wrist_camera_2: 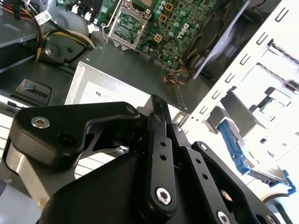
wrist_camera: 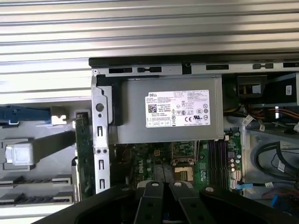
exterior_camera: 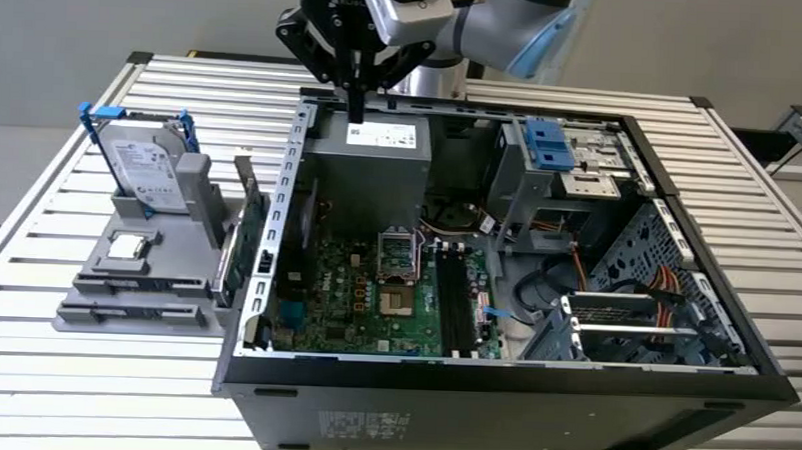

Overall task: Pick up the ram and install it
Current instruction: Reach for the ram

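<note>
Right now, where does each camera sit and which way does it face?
Exterior view: off the arm, looking down into the computer case on the slatted table; the arm and gripper hang over the case's far edge.
First wrist view: on the wrist, looking straight down on the power supply and motherboard; gripper linkage in the foreground.
Second wrist view: on the wrist, looking slantwise past the gripper's linkage toward the motherboard.
Shared: all three show the power supply and the CPU socket.

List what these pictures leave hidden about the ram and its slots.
Ram: first wrist view, nearly edge-on, chip side unreadable.
Memory slots: first wrist view, one end behind the gripper; latch state too small.
Ram, exterior view: a thin sliver beside the case wall, its seating unclear.
</note>
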Available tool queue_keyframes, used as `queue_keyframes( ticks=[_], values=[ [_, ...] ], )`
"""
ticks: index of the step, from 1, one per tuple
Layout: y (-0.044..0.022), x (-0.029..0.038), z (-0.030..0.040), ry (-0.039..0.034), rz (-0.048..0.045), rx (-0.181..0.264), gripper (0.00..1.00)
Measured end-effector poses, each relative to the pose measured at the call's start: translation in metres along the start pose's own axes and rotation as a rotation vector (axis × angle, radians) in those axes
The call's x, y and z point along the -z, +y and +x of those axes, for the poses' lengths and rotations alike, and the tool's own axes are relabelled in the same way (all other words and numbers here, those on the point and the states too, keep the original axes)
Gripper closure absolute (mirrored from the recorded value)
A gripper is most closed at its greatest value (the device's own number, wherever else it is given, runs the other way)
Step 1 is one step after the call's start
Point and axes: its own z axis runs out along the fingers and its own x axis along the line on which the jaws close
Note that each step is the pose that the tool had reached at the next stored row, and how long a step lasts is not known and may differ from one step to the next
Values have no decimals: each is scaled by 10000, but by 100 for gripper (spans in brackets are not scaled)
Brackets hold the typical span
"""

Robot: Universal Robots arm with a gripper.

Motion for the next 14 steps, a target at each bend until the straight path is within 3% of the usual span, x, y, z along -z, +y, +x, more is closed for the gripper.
queue_keyframes(
  ticks=[14],
  values=[
    [-11, 3, 186, 12, -6, 268, 100]
  ],
)
